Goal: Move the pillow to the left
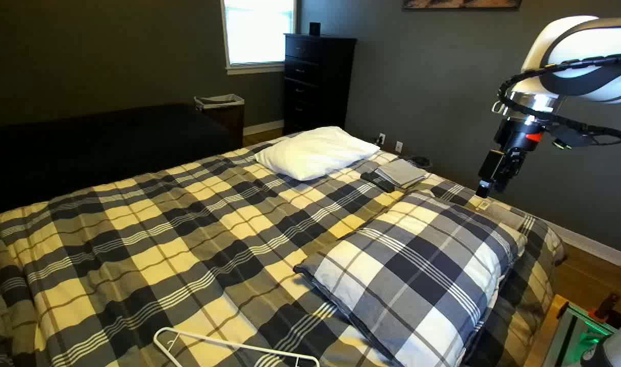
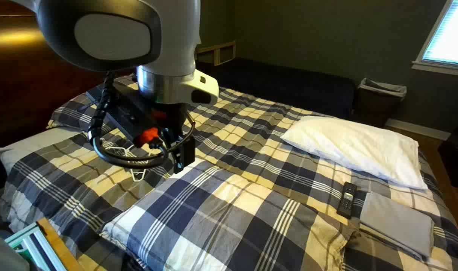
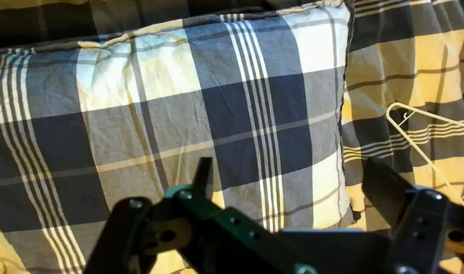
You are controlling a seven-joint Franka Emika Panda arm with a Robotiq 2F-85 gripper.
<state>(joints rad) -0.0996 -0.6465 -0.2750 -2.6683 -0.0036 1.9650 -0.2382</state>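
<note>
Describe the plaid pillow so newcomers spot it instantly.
Find the yellowish plaid bedspread. On it, lower right in an exterior view, lies the plump plaid pillow. Navy, grey and white checks distinguish it from the yellower bedspread and plain white pillow.

1 plump plaid pillow (image 1: 417,270) lies on the bedspread (image 1: 162,255).

Open air separates pincer (image 3: 289,166) from pillow (image 1: 417,278); a hanger (image 1: 239,346) clutters the bedspread (image 1: 152,244) nearby.

In both exterior views the arm (image 1: 591,41) is angling down to its wrist (image 2: 165,88), a cable (image 2: 98,120) looping alongside. In an exterior view the gripper (image 1: 491,187) is hanging tilted below; in the wrist view its fingers (image 3: 205,172) are standing wide apart.
</note>
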